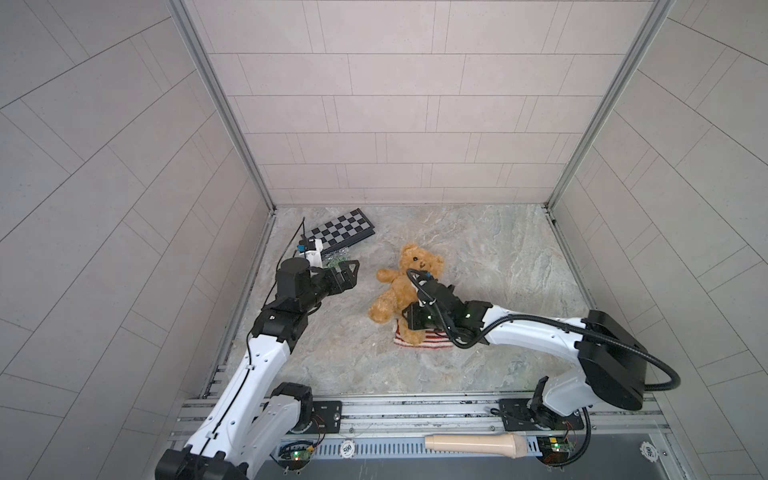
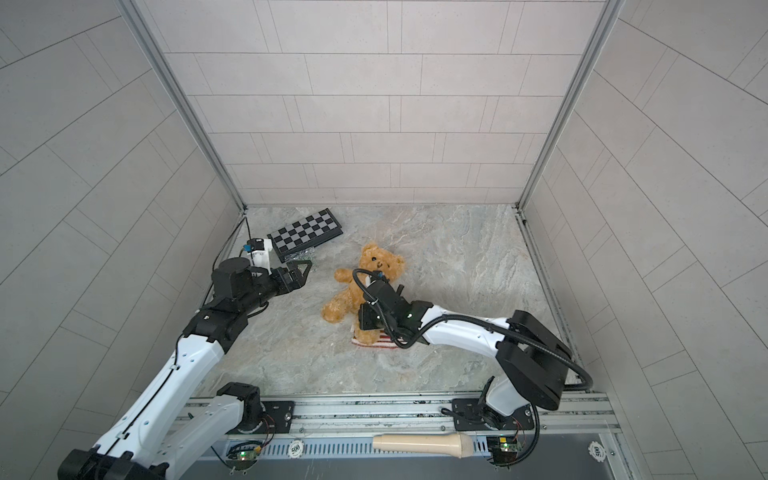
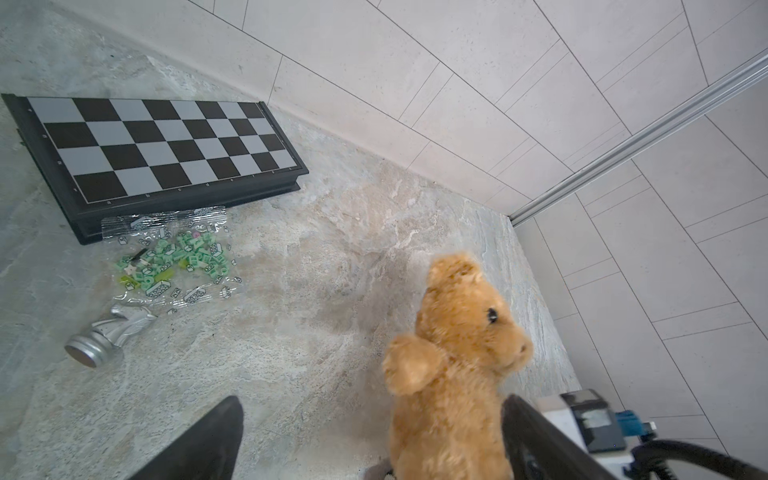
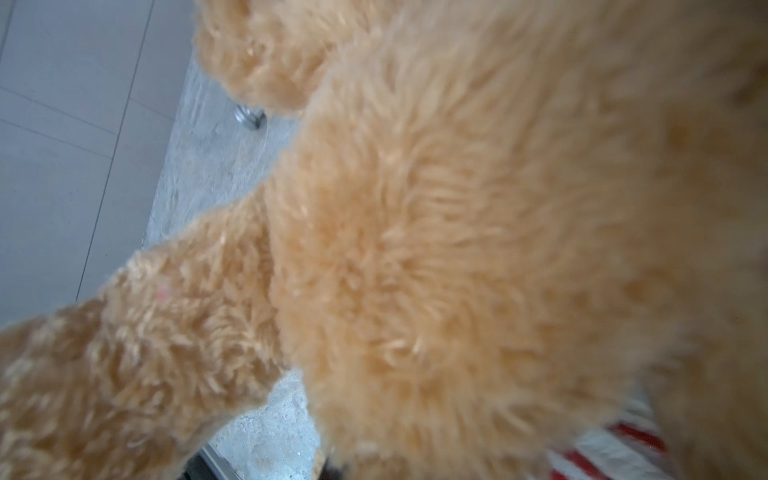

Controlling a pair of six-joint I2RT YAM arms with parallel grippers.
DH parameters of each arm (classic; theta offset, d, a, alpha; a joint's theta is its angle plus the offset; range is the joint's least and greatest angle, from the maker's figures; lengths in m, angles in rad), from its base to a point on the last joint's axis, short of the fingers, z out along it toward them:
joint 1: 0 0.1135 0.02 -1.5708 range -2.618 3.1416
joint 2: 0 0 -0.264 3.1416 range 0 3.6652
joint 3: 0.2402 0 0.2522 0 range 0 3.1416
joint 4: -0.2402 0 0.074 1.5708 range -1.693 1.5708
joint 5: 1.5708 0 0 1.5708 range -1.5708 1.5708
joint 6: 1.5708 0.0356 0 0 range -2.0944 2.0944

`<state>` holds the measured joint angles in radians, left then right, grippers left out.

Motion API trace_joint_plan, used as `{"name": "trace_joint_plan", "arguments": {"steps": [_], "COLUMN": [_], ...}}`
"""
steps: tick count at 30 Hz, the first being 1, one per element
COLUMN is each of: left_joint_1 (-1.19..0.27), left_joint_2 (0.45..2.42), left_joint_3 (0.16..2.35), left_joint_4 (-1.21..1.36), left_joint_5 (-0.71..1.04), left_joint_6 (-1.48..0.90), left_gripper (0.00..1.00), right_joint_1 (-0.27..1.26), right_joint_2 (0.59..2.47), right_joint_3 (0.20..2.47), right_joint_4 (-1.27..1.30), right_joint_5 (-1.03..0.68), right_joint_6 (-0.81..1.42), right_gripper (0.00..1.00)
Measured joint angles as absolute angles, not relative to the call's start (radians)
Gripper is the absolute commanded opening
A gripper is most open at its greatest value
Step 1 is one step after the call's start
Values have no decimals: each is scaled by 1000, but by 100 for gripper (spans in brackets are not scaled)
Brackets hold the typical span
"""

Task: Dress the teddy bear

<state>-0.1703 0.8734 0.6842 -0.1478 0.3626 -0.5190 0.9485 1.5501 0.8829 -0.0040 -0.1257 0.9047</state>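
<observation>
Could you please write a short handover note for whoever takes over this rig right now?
Left gripper: open, empty, hovering clear of the teddy bear, near the chessboard.
Right gripper: at the bear's lower body; jaws hidden, grip unclear.
Bear lies face up on the table, one leg over the striped sweater.
Done: bear not yet dressed.
Left: pull the sweater onto the bear.
</observation>
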Motion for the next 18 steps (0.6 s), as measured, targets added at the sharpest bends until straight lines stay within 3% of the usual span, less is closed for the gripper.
{"name": "trace_joint_plan", "arguments": {"steps": [7,18], "left_joint_1": [-170,-170], "left_joint_2": [885,920], "left_joint_3": [684,682], "left_joint_4": [-178,-178], "left_joint_5": [355,351], "left_joint_6": [-508,-497], "left_gripper": [100,100], "right_joint_1": [1021,1026], "right_joint_2": [1730,1715], "right_joint_3": [924,925], "right_joint_4": [139,183], "right_joint_5": [-205,-253], "right_joint_6": [1002,1017], "right_gripper": [9,53]}}
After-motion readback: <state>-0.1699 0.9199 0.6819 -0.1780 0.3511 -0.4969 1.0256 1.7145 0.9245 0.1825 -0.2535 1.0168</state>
